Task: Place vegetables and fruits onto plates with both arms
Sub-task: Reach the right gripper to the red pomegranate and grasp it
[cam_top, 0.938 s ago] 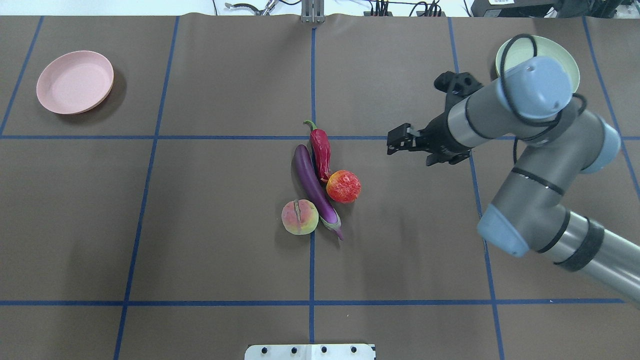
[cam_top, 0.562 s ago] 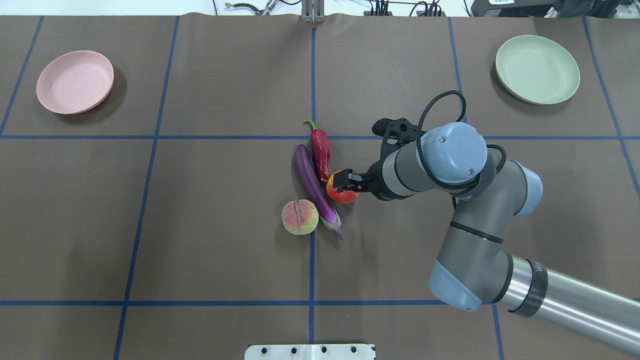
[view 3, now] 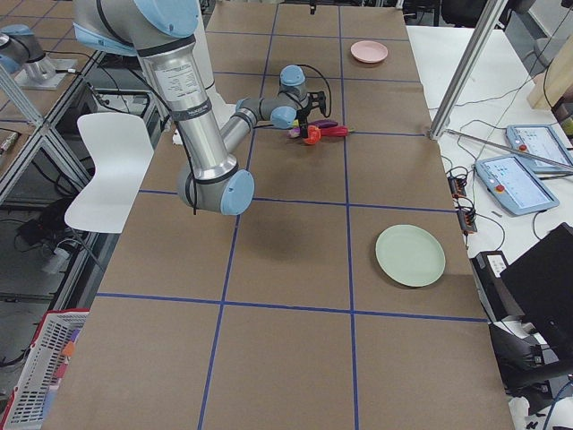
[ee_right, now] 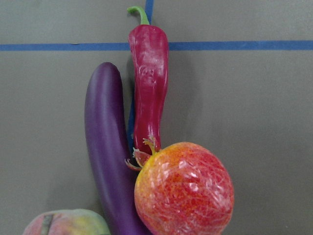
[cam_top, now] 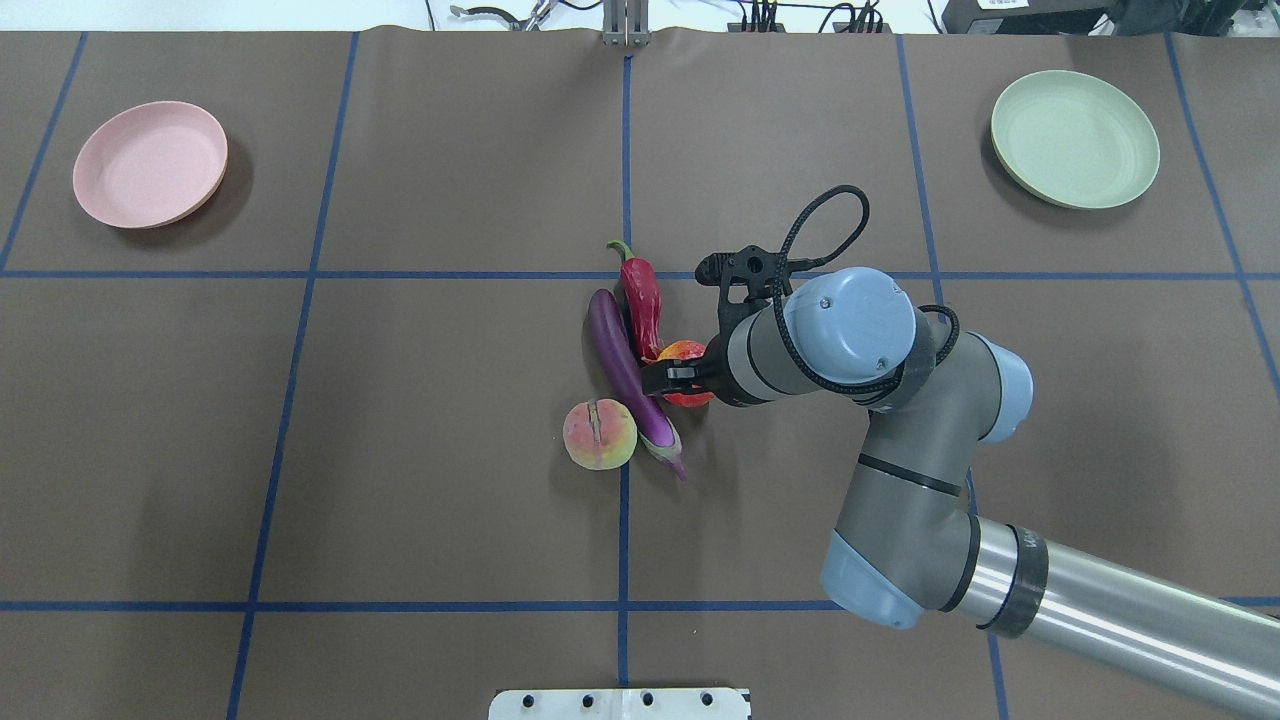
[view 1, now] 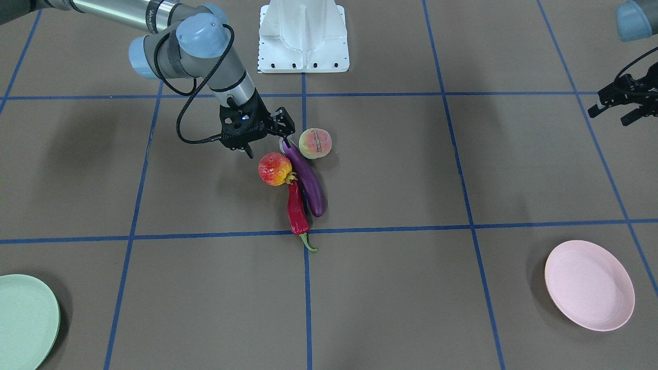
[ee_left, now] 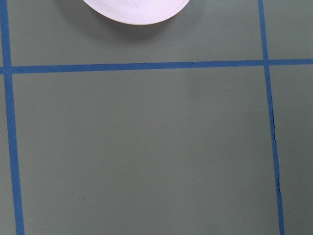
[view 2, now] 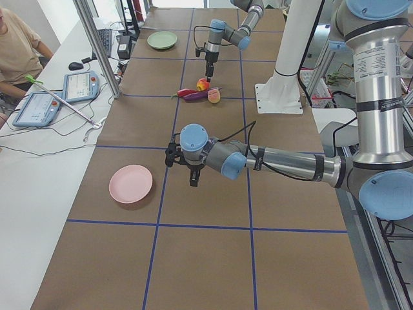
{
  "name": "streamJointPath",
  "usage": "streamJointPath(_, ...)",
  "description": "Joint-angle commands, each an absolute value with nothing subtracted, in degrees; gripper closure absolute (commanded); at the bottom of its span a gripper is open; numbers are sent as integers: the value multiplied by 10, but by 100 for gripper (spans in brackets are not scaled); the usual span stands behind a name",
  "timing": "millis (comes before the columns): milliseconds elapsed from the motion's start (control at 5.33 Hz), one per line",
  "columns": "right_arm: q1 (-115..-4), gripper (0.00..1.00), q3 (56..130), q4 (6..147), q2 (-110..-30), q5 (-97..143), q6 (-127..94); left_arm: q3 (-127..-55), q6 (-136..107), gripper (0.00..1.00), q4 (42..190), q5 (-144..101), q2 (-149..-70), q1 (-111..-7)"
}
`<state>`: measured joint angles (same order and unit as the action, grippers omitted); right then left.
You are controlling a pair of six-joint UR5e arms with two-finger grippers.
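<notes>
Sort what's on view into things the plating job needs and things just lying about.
Job: eggplant, chili pepper, bumpy red-yellow fruit, peach, pink plate, green plate, right gripper.
Lying about: white pedestal base, two tablets, white chair.

The overhead camera sits above the robot's side, looking down over the whole table (cam_top: 400,450). The front camera faces it from the opposite edge. Side cameras look along from each end. Wrist cameras look straight down, close: right on the mid-table eggplant (ee_right: 105,147), left near the pink plate (ee_left: 137,12).
</notes>
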<state>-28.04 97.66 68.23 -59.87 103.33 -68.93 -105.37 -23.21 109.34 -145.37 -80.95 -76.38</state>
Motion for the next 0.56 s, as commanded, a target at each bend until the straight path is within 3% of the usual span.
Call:
streamJointPath(0,-280,2,937,679,-566,1029,-768,-1054,-232,0,1093,-1454,-809,-764)
streamJointPath(375,-282,2,927,687,-567,1023,-777,-1054,-233,0,1094,-1454,-809,-764)
